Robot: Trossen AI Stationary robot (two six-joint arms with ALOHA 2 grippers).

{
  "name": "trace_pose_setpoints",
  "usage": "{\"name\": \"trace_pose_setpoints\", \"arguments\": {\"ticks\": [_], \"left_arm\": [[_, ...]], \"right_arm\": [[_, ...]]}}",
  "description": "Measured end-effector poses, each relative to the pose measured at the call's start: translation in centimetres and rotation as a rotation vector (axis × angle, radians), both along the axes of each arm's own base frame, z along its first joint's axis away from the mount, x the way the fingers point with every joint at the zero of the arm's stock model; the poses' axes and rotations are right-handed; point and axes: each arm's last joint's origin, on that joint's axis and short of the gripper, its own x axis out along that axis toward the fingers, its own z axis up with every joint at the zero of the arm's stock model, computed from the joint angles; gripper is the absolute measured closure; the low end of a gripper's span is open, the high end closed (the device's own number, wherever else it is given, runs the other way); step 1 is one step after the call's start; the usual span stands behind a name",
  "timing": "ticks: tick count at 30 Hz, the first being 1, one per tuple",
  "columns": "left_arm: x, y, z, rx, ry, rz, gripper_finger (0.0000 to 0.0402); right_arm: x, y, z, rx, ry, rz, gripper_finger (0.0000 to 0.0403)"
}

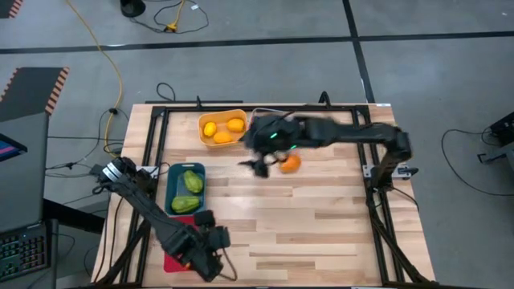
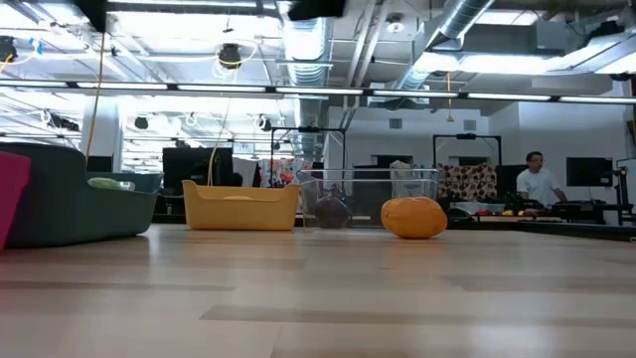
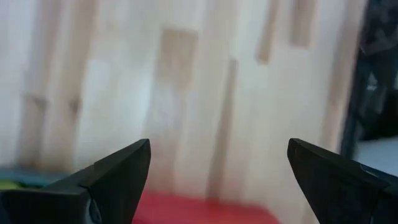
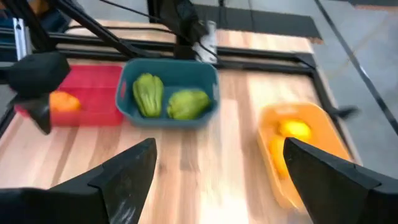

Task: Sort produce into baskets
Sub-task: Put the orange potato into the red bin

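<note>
An orange piece of produce [image 1: 290, 163] lies on the bare table, also in the low view [image 2: 413, 217]. My right gripper [image 1: 259, 166] hangs open and empty just left of it, its fingers [image 4: 124, 174] wide apart. The orange basket [image 1: 222, 128] holds yellow and orange pieces. The teal basket [image 1: 185, 189] holds two green pieces [image 4: 168, 99]. The red basket [image 4: 93, 96] holds one orange piece [image 4: 64, 101]. My left gripper [image 1: 210, 241] is open and empty above the red basket [image 3: 199, 211]. The clear basket [image 2: 368, 194] stands at the far side, with a dark rounded thing [image 2: 331, 211] at it.
A black frame [image 1: 157, 132] runs around the wooden tabletop. Bare wood [image 1: 321, 225] spreads over the near right part. Cables lie on the floor beyond the far edge. A person [image 2: 538, 184] stands far off in the room.
</note>
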Motion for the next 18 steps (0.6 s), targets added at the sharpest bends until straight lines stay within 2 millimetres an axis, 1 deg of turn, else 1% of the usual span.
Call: {"name": "trace_pose_setpoints", "arguments": {"ticks": [3,4,7,12,14,18], "left_arm": [[1.7,1.6,0.1,0.037,-0.054,-0.004,0.0035],[2.4,2.2,0.2,0.049,-0.078,-0.005,0.0036],[4.7,4.3,0.6,0.079,-0.17,-0.001,0.0035],[8.2,8.1,1.4,0.118,-0.313,-0.021,0.0035],[9.6,9.6,1.5,0.142,-0.361,-0.028,0.0035],[12.0,12.3,1.0,0.209,-0.434,-0.002,0.0036]], "right_arm": [[-4.1,-0.4,2.1,-0.002,0.005,-0.021,0.0028],[-5.5,-0.5,2.5,-0.002,0.003,-0.025,0.0028],[-9.5,-0.2,2.6,-0.002,0.0,-0.037,0.0028],[-15.7,0.4,0.6,-0.001,-0.006,-0.118,0.0028],[-18.2,0.6,-0.2,0.022,-0.022,-0.146,0.0028],[-22.2,1.1,-2.1,0.097,-0.054,-0.174,0.0028]]}}
